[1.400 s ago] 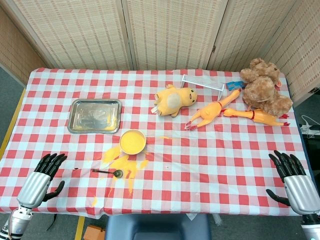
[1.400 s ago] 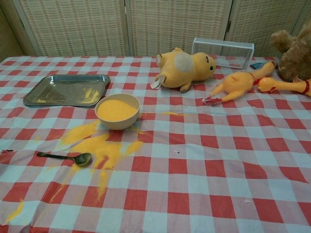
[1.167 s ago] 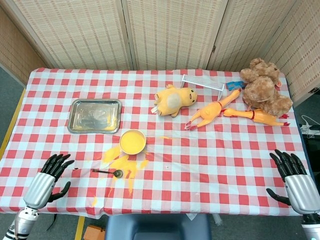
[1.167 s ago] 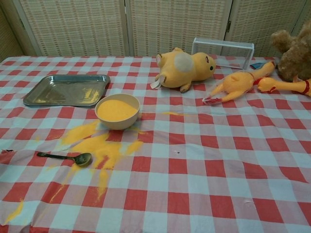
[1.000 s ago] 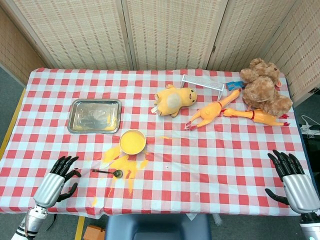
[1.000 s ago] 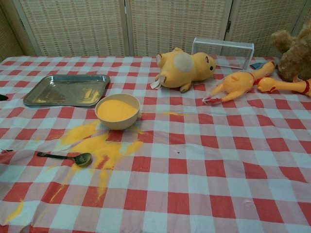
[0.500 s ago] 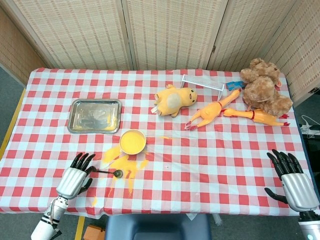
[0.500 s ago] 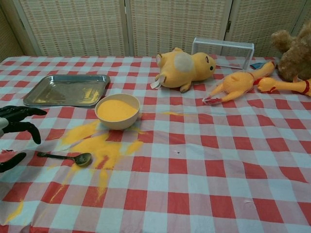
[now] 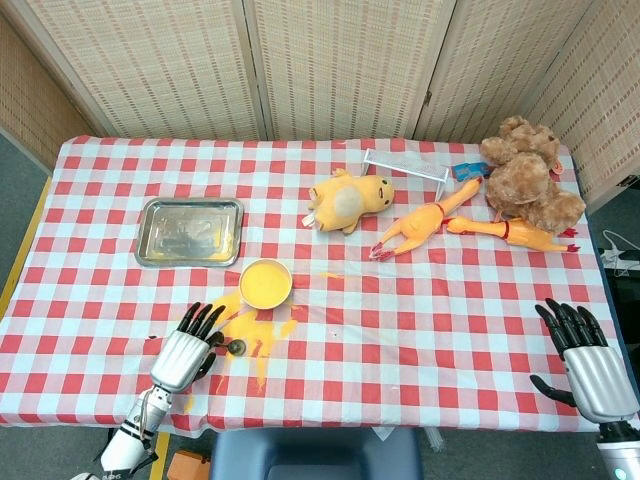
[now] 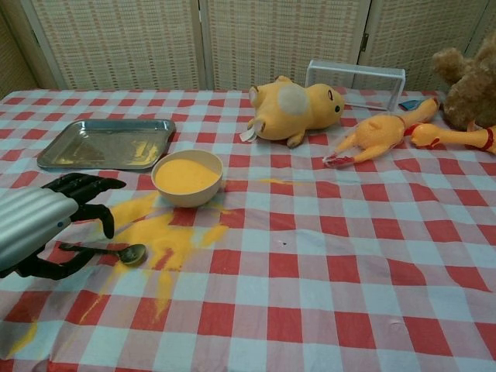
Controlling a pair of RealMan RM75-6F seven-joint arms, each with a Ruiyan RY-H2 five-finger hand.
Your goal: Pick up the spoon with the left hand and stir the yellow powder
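The spoon (image 10: 108, 251), lying on spilled yellow powder (image 10: 167, 240) just beneath the spread, seemingly empty left hand (image 10: 46, 221), is not yet grasped, so pickup and stirring are left undone.

Left hand (image 9: 186, 352) is hovering over the handle of the small dark metal spoon (image 9: 236, 346), fingers spread, beside the spilled yellow powder (image 9: 255, 330) below the round cream bowl of yellow powder (image 9: 265, 282). Right hand (image 9: 584, 357) is sitting open at the red-checked table's (image 9: 420, 320) near right corner, holding nothing.
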